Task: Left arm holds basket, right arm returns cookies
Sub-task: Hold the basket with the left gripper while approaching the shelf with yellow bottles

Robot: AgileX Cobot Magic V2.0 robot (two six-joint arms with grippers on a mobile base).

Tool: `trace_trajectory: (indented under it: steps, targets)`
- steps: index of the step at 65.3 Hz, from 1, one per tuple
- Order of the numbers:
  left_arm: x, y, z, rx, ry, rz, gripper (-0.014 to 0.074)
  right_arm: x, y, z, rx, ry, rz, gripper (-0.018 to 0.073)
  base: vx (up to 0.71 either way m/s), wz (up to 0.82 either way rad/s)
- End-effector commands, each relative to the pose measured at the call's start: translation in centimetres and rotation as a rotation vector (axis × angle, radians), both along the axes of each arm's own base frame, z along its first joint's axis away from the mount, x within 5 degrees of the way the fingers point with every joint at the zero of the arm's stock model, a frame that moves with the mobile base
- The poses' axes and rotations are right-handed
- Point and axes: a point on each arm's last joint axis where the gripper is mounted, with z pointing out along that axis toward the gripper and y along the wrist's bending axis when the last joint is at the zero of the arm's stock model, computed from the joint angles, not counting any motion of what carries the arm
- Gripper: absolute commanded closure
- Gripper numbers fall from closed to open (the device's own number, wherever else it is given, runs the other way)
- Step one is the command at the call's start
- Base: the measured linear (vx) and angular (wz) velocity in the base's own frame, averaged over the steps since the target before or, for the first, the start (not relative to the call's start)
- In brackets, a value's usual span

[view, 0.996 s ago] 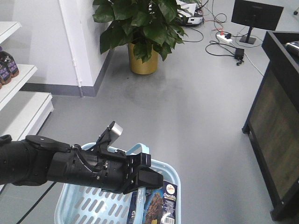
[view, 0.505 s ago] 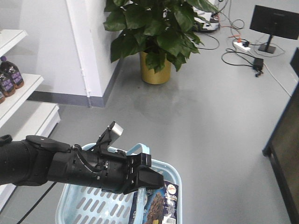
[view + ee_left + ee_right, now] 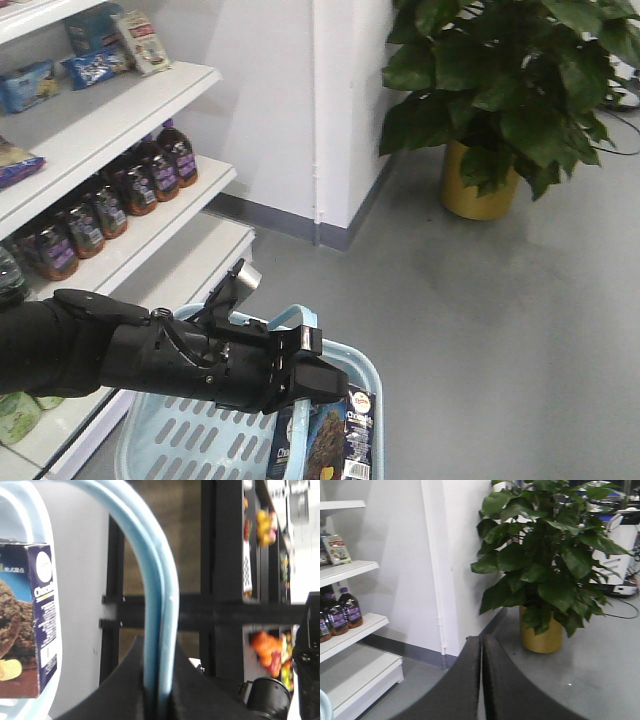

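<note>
While bulky black left end effector (image 3: 159, 690) sits clamped on handle of light blue slotted plastic basket (image 3: 180, 440), dark navy cookie carton (image 3: 330, 445) stands inside it. Black right end effector (image 3: 481, 680): fingers together, empty, facing white wall and potted plant. Approach step, I judge. Next: robot moves over to store shelves.

The left arm (image 3: 150, 360) is big and black, with wires on it and a small silver tab sticking up. The left gripper (image 3: 318, 378) is closed around the blue handle (image 3: 161, 605) of the basket (image 3: 190, 438). The basket is light blue with slots in its sides and is held up off the floor. The cookies (image 3: 330, 440) are a dark blue box with a cookie picture. The box stands on end inside the basket, just under the left gripper. The right gripper (image 3: 481, 680) has its two black fingers pressed together and holds nothing.
</note>
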Motion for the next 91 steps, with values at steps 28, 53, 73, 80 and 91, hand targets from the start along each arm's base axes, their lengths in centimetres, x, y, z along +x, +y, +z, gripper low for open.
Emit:
trace_trajectory:
  steps: [28,53,73,80,91]
  targets:
    - [-0.25,-0.48,2.79,-0.114,-0.033,-0.017,0.0603,-0.07,0.02,0.74,-0.007,-0.084,-0.001,0.0568,0.21,0.63]
    - [-0.28,-0.50,2.81,-0.117,-0.032,-0.020,0.0603,-0.07,0.02,0.74,-0.007,-0.084,-0.001,0.0568,0.18,0.78]
    - [-0.28,-0.50,2.81,-0.117,-0.032,-0.020,0.0603,-0.07,0.02,0.74,-0.007,-0.084,-0.001,0.0568,0.16,0.58]
    - [-0.28,-0.50,2.81,-0.117,-0.032,-0.020,0.0603,-0.07,0.02,0.74,-0.007,-0.084,-0.001,0.0568,0.13,0.50]
    - [-0.28,-0.50,2.81,-0.117,-0.032,-0.020,0.0603,-0.07,0.02,0.74,-0.007,-0.084,-0.001,0.0568,0.13,0.52]
